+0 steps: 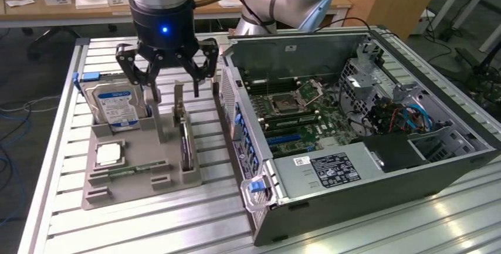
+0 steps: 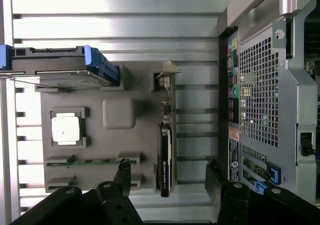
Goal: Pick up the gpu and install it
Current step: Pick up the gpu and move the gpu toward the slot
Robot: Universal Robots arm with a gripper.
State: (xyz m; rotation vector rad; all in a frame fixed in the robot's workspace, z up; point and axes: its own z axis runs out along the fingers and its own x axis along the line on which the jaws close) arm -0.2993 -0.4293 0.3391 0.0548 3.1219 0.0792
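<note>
Pincer (image 1: 173, 92) spread wide, holding nothing, right above the gpu (image 1: 185, 139) standing on edge in the grey tray (image 1: 129, 192). Looks light, stiff, fragile, so I'd pinch its 2 flat faces by the top edge

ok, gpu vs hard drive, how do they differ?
The gpu is a thin dark card with a metal bracket at one end; the hard drive is thicker, silver, blue-white labelled. The gpu stands nearer the computer case, the hard drive farther off. Both stand on edge in the grey tray.
</note>
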